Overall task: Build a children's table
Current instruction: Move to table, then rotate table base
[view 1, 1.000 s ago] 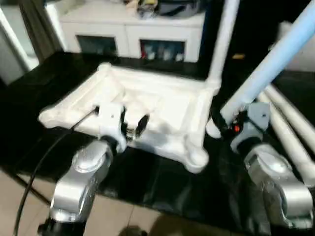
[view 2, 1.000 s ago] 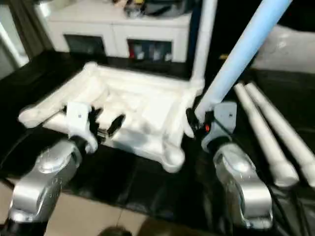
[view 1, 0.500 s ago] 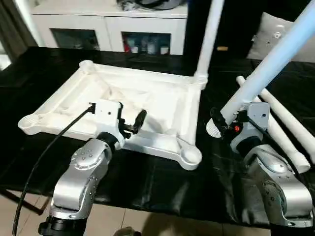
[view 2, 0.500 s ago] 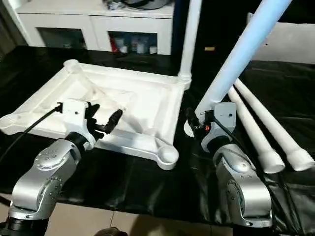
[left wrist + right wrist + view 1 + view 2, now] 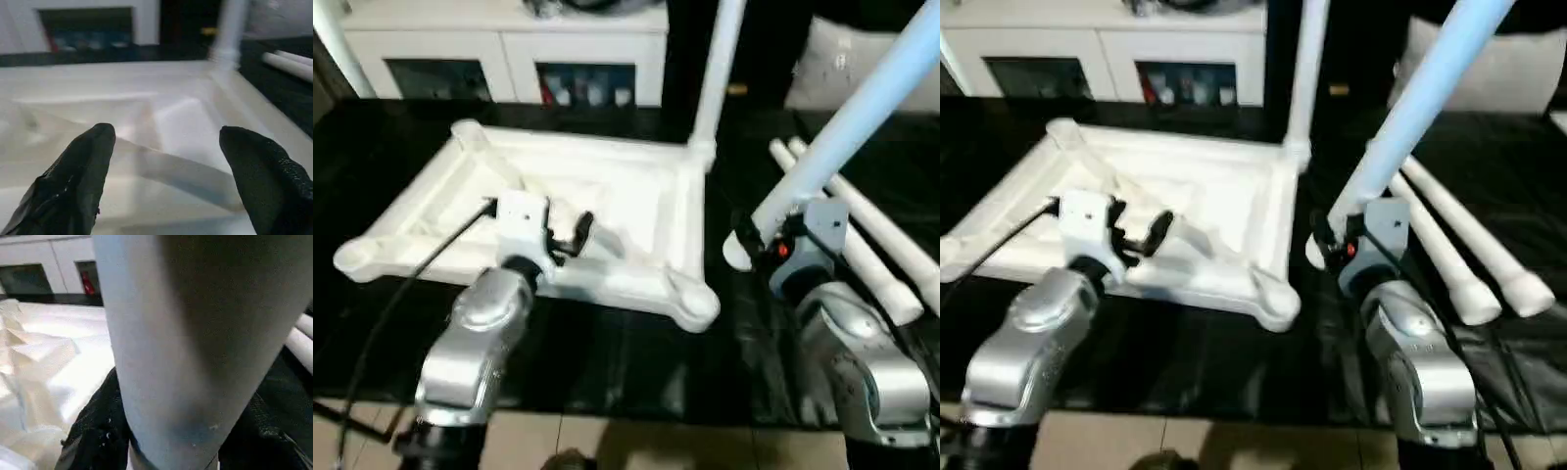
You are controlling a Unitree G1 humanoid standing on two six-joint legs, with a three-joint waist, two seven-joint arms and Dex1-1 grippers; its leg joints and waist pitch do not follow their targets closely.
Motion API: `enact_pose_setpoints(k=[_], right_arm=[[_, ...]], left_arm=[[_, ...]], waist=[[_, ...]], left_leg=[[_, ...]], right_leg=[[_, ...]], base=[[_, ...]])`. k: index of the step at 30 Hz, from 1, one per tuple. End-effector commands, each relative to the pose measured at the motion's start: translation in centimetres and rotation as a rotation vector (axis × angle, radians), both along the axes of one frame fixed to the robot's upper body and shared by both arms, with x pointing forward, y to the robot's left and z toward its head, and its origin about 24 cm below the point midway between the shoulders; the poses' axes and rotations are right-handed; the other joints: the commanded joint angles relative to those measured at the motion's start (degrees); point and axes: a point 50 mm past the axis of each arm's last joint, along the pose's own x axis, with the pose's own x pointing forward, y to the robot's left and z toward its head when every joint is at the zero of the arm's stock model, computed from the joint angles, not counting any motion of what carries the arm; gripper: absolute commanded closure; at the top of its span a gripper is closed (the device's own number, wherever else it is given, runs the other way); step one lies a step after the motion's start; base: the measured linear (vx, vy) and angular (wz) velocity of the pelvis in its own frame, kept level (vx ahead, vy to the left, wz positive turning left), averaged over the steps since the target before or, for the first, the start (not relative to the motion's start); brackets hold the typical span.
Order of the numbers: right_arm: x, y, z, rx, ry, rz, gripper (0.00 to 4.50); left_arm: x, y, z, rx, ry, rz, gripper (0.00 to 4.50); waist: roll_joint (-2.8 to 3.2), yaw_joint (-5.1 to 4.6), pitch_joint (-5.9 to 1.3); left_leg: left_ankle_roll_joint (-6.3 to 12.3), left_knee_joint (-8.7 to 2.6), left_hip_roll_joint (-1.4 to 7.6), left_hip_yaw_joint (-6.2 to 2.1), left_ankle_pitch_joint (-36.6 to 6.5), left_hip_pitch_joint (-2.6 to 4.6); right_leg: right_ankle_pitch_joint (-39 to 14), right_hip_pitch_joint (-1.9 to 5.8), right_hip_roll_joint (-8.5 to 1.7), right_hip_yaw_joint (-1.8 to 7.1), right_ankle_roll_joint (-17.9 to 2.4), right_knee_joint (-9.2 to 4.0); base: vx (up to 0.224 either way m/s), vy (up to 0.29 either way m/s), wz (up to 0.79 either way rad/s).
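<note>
White plastic everywhere: the tabletop lay upside down, ribs up, on the black-covered worktable, toward the left of the scene. One leg already stood upright in its far right corner socket. Two spare legs lay on the cloth at the right, side by side.

Your right gripper was clamped about halfway closed round a leg near its thick end, the tube slanting up and away to the right. That thick end hung just right of the tabletop, near the empty near right socket, not in it.

Your left gripper stood wide open, holding nothing, hovering over the near rim of the tabletop with the fingers either side of a rib.

Step in hand looked like seating that leg. To do it well, you needed to swing the tube upright first, bring its end squarely over the near right socket, then push straight down. Pressing the left gripper on the rim would probably stop the top sliding or tipping. Going in slanted risked jamming.
</note>
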Motion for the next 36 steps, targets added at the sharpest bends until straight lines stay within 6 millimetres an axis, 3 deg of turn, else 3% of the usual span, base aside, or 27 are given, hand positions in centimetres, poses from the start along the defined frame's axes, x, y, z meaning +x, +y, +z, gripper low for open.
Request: enact_pose_setpoints(k=[1, 3, 4, 6, 7, 8, 9, 10, 11, 12, 13, 15, 18, 19, 20, 21, 22, 23, 24, 26, 27, 29, 30, 33, 35, 36], right_arm=[[0.1, -0.1, 0.8, 0.002, -0.041, 0.016, 2.6], [0.3, -0.2, 1.0, 0.01, -0.056, 0.028, 2.6], [0.4, -0.4, 1.0, 0.024, -0.043, 0.037, 2.61], [0.5, -0.5, 0.9, 0.037, -0.028, 0.05, 2.61], [0.6, -0.7, 0.9, 0.038, -0.025, 0.059, 2.61], [0.8, -0.8, 1.1, 0.036, -0.033, 0.069, 2.61], [0.9, -1.0, 1.3, 0.036, -0.051, 0.078, 2.61], [1.0, -1.1, 1.4, 0.053, -0.053, 0.092, 2.61], [1.0, -1.1, 1.6, 0.056, -0.058, 0.108, 2.61], [1.1, -1.2, 1.8, 0.065, -0.069, 0.12, 2.61], [1.1, -1.2, 2.1, 0.102, -0.077, 0.144, 2.61], [1.1, -1.2, 2.4, 0.129, -0.085, 0.192, 2.61], [1.2, -1.4, 2.0, 0.062, -0.056, 0.227, 2.61], [1.2, -1.3, 1.9, 0.053, -0.045, 0.262, 2.61], [1.2, -1.2, 1.8, 0.059, -0.015, 0.284, 2.61], [1.1, -1.1, 1.7, 0.063, -0.003, 0.32, 2.61], [1.0, -1.0, 1.7, 0.054, -0.001, 0.351, 2.61], [0.9, -1.0, 1.6, 0.031, 0.0, 0.378, 2.61], [0.8, -1.0, 1.6, 0.013, 0.0, 0.396, 2.61], [0.7, -1.0, 1.6, -0.001, -0.001, 0.412, 2.61], [0.6, -0.9, 1.6, 0.005, -0.002, 0.436, 2.61], [0.4, -0.8, 1.5, 0.034, 0.019, 0.445, 2.61], [0.4, -0.8, 1.5, 0.043, 0.021, 0.44, 2.61], [0.4, -0.9, 1.6, 0.026, -0.001, 0.437, 2.61], [0.4, -0.8, 1.6, 0.025, -0.002, 0.44, 2.61], [0.3, -0.8, 1.6, 0.024, -0.002, 0.443, 2.61]], left_arm=[[0.1, 0.3, 0.0, 0.012, 0.006, -0.032, 0.64], [0.1, 0.2, 0.0, 0.037, 0.007, -0.099, 0.64], [0.1, 0.0, -0.1, 0.071, 0.021, -0.173, 0.64], [0.0, -0.2, -0.3, 0.117, 0.04, -0.262, 0.64], [-0.1, -0.4, -0.4, 0.158, 0.055, -0.334, 0.64], [-0.1, -0.4, -0.6, 0.201, 0.069, -0.407, 0.64], [-0.1, -0.4, -0.8, 0.234, 0.081, -0.466, 0.64], [-0.1, -0.4, -0.9, 0.25, 0.086, -0.494, 0.64], [0.0, -0.4, -1.0, 0.272, 0.092, -0.533, 0.64], [0.1, -0.4, -1.1, 0.295, 0.098, -0.586, 0.64], [0.3, -0.3, -1.2, 0.318, 0.108, -0.64, 0.64], [0.6, -0.3, -1.4, 0.36, 0.129, -0.731, 0.64], [1.3, -0.3, -1.6, 0.42, 0.146, -0.833, 0.64], [1.8, -0.3, -1.6, 0.44, 0.144, -0.86, 0.64], [2.2, -0.4, -1.5, 0.454, 0.136, -0.88, 0.91], [2.6, -0.6, -1.5, 0.467, 0.128, -0.901, 0.91], [2.9, -0.8, -1.4, 0.471, 0.13, -0.938, 0.98], [3.1, -0.9, -1.4, 0.479, 0.136, -0.991, 1.04], [3.2, -1.1, -1.4, 0.486, 0.142, -1.028, 1.17], [3.4, -1.1, -1.5, 0.503, 0.149, -1.071, 1.31], [3.7, -1.2, -1.6, 0.525, 0.153, -1.103, 1.44], [4.4, -1.5, -1.8, 0.549, 0.148, -1.113, 1.51], [4.7, -1.6, -1.8, 0.559, 0.146, -1.115, 1.72], [5.2, -1.9, -2.1, 0.586, 0.156, -1.135, 1.89], [5.3, -1.9, -2.3, 0.596, 0.162, -1.143, 2.01], [5.4, -1.9, -2.4, 0.6, 0.167, -1.146, 2.24]], waist=[[-1.79, 1.1, -3.54], [-1.08, 0.6, -2.54], [-1.26, 0.36, -2.35], [-1.36, 0.01, -1.55], [-1.12, 0.04, -1.47], [-1.16, -0.22, -1.5], [-1.04, -0.15, -1.75], [-0.91, -0.09, -1.89], [-0.92, -0.18, -1.94], [-0.47, -0.12, -2.03], [-0.54, -0.14, -2.2], [-0.68, -0.03, -2.63], [-0.52, 0.12, -2.86], [-0.23, 0.15, -2.93], [-0.37, 0.13, -3.02], [-0.4, 0.18, -3.08], [-0.15, 0.22, -3.03], [-0.24, 0.38, -3.11], [0.06, 0.5, -3.08], [-0.25, 0.49, -3.07], [-0.12, 0.5, -3.07], [-0.31, 0.55, -2.93], [0.27, 0.64, -2.99], [-0.18, 0.59, -3.01], [0.21, 0.57, -2.99], [-0.01, 0.57, -2.99]], left_leg=[[2.86, -2.99, 2.21, -0.04, -0.1, 0.57], [0.97, -4.37, 3.76, -0.07, -7.6, 1.23], [0.57, -4.67, 4.09, -0.08, -9.5, 1.44], [-1.42, -5.52, 4.6, 0.22, -18.0, 2.65], [-1.99, -5.65, 4.74, 0.14, -19.2, 2.84], [-2.86, -6.02, 4.92, -0.13, -20.4, 2.63], [-3.25, -6.33, 5.01, -0.26, -19.5, 2.19], [-3.38, -6.35, 5.19, -0.21, -18.8, 2.36], [-3.24, -6.39, 5.34, -0.02, -17.5, 2.37], [-2.88, -6.47, 5.39, 0.05, -16.6, 2.24], [-2.81, -6.38, 5.27, 0.25, -16.0, 2.31], [-1.47, -6.14, 5.19, 0.69, -11.3, 2.16], [-0.76, -5.72, 5.26, 1.3, -8.3, 2.35], [-0.73, -5.63, 5.31, 1.31, -8.1, 2.35], [-0.3, -5.5, 5.21, 1.46, -8.1, 2.43], [0.37, -5.41, 5.22, 1.53, -7.1, 2.38], [0.68, -5.37, 5.14, 1.51, -7.1, 2.37], [0.86, -5.3, 5.23, 1.61, -7.4, 2.5], [0.77, -5.33, 5.38, 1.54, -7.7, 2.46], [0.73, -5.41, 5.58, 1.54, -7.9, 2.47], [0.85, -5.33, 5.57, 1.67, -8.6, 2.49], [1.19, -5.3, 5.48, 1.85, -9.3, 2.57], [1.04, -5.3, 5.64, 1.69, -9.2, 2.57], [1.13, -5.35, 5.71, 1.79, -8.9, 2.46], [1.16, -5.36, 5.74, 1.78, -9.4, 2.53], [1.23, -5.34, 5.72, 1.8, -9.6, 2.48]], right_leg=[[13.6, 4.06, -6.06, 2.48, -4.6, -5.01], [-8.2, 2.66, -4.9, 2.14, -5.7, -6.24], [-12.6, 2.53, -4.76, 2.17, -6.0, -6.47], [-27.6, 1.06, -4.57, 2.37, -5.3, -7.4], [-29.4, 0.82, -4.72, 2.44, -5.0, -7.5], [-29.8, 0.92, -4.84, 2.42, -4.7, -7.37], [-26.4, 1.3, -4.85, 2.32, -4.8, -7.05], [-23.8, 1.19, -4.82, 2.37, -5.1, -6.77], [-18.4, 1.3, -4.74, 2.4, -6.4, -6.4], [-15.9, 1.55, -4.86, 2.32, -7.4, -6.27], [-14.4, 1.53, -4.76, 2.29, -7.8, -6.22], [-6.6, 2.02, -4.89, 2.19, -9.6, -5.72], [0.1, 2.23, -4.9, 2.12, -11.7, -5.16], [1.1, 2.36, -5.02, 2.09, -12.2, -4.94], [1.4, 2.5, -5.03, 2.05, -12.7, -4.99], [2.7, 2.69, -5.11, 2.06, -13.3, -4.97], [2.5, 2.66, -5.06, 2.05, -13.5, -5.08], [2.0, 2.76, -5.27, 2.08, -13.8, -5.2], [1.9, 2.8, -5.44, 2.11, -14.3, -5.1], [2.3, 2.86, -5.54, 2.07, -14.9, -5.06], [1.3, 2.9, -5.62, 2.09, -15.6, -5.05], [-0.9, 2.85, -5.7, 2.13, -15.7, -5.4], [-1.4, 2.92, -5.87, 2.12, -16.0, -5.25], [-1.2, 2.92, -5.82, 2.04, -16.3, -5.28], [-1.1, 2.8, -5.85, 2.02, -16.5, -5.39], [-0.7, 2.95, -5.9, 2.04, -16.8, -5.31]], base=[[-0.064, -0.102, 0.0], [-0.072, -0.075, 0.02], [-0.064, -0.045, 0.01], [-0.06, -0.029, 0.02], [-0.065, -0.016, 0.03], [-0.052, 0.01, -0.06], [-0.052, 0.01, -0.06], [0.0, 0.0, 0.0], [0.0, 0.0, 0.0], [0.0, 0.0, 0.0], [0.0, 0.0, 0.0], [0.0, 0.0, 0.0], [0.0, 0.0, 0.0], [0.0, 0.0, 0.0], [0.0, 0.0, 0.0], [0.0, 0.0, 0.0], [0.0, 0.0, 0.0], [0.0, 0.0, 0.0], [0.0, 0.0, 0.0], [0.0, 0.0, 0.0], [0.0, 0.0, 0.0], [0.0, 0.0, 0.0], [0.0, 0.0, 0.0], [0.0, 0.0, 0.0], [0.0, 0.0, 0.0], [0.0, 0.0, 0.0]])
